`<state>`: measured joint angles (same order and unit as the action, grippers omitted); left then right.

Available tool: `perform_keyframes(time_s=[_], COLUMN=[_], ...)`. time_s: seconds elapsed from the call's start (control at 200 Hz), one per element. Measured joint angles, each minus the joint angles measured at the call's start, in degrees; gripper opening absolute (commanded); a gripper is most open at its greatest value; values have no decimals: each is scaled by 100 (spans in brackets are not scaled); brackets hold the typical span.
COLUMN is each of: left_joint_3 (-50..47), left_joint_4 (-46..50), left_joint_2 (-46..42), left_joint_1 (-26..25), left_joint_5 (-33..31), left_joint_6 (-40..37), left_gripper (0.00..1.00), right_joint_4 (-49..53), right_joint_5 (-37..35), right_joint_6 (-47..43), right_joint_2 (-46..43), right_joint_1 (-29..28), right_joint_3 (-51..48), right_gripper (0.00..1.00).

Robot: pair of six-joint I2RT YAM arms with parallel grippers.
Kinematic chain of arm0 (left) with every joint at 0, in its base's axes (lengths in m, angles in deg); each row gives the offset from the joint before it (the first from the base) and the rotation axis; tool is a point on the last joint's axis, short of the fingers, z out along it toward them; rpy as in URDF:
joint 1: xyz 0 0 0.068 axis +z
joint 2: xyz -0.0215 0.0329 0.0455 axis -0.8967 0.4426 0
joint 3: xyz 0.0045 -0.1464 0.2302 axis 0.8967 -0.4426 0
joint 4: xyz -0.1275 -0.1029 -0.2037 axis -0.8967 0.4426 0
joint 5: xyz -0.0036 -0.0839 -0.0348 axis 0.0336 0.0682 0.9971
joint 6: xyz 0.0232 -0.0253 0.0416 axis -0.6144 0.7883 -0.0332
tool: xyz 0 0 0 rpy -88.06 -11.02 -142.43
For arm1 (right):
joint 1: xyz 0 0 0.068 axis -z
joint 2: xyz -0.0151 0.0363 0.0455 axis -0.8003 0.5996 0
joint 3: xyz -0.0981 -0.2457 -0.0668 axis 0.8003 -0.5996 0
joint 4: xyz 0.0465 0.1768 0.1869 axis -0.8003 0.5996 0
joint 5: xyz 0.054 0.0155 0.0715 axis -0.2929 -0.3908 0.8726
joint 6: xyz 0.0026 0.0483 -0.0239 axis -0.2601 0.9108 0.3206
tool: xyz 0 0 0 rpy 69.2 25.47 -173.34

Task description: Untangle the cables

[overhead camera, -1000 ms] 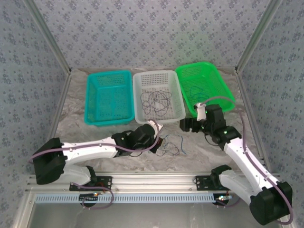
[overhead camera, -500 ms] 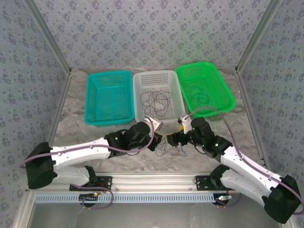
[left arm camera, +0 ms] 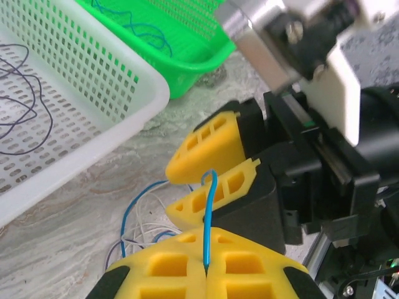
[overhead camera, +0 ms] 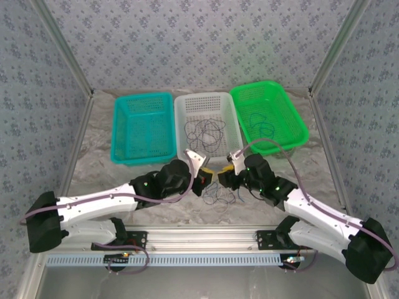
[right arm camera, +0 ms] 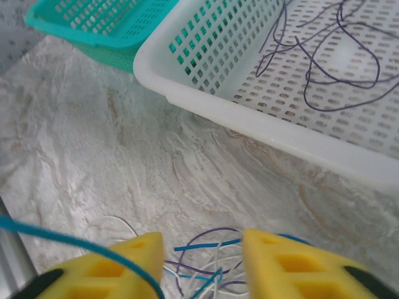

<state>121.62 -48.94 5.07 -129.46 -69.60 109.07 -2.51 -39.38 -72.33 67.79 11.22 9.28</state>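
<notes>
My right arm has swung down from the green basket (overhead camera: 300, 129) to meet the left one over the loose cables (overhead camera: 222, 195).

My left gripper (left arm camera: 206, 269) is pressed together on one thin blue cable (left arm camera: 206, 230), which rises from the seam between its yellow, hollow-ribbed fingers and hooks over at the tip. My right gripper (right arm camera: 202, 258) is spread. The other cables, limp blue, white and purple curls, lie tangled on the marbled table (right arm camera: 93, 143) near both grippers. Three perforated plastic baskets sit in a row: a teal basket (overhead camera: 118, 134), a white basket (right arm camera: 249, 118) holding purple loops, and the green one holding blue loops.
</notes>
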Motion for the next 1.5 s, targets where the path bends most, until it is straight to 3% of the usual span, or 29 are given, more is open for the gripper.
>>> perform_keyframes(time_s=[0.09, 0.24, 0.465, 0.625, 0.884, 1.014, 1.249, 1.504], left_joint_3=[-94, -201, -352, -439, -487, -531, -542, -619], left_joint_4=[-76, -4, 74, 109, 170, 170, 199, 278], left_joint_2=[-125, -313, -695, -728, -704, -605, -400, -393], left_joint_1=[7, 61, 133, 136, 136, 133, 133, 133], left_joint_5=[-31, -170, -514, -645, -660, -658, -590, -599], left_joint_6=[26, 37, 173, 271, 313, 345, 345, 369], left_gripper=[5, 15, 62, 72, 77, 79, 85, 89], right_joint_4=[59, 789, 2127, 2964, 3526, 3497, 2813, 2319], right_joint_5=[-90, -352, -1147, -2063, -2776, -2874, -2199, -1475], right_joint_6=[20, -125, -245, -140, -203, -413, -610, -658], right_joint_2=[-35, -341, -894, -844, -686, -350, 1091, 2680], right_joint_1=[0, -11, 42, 107, 402, 1110, 3388, 4214], right_joint_3=[0, 282, 1322, 1897, 2583, 2999, 3307, 3980], right_gripper=[0, 0, 0, 0, 0, 0, 0, 0])
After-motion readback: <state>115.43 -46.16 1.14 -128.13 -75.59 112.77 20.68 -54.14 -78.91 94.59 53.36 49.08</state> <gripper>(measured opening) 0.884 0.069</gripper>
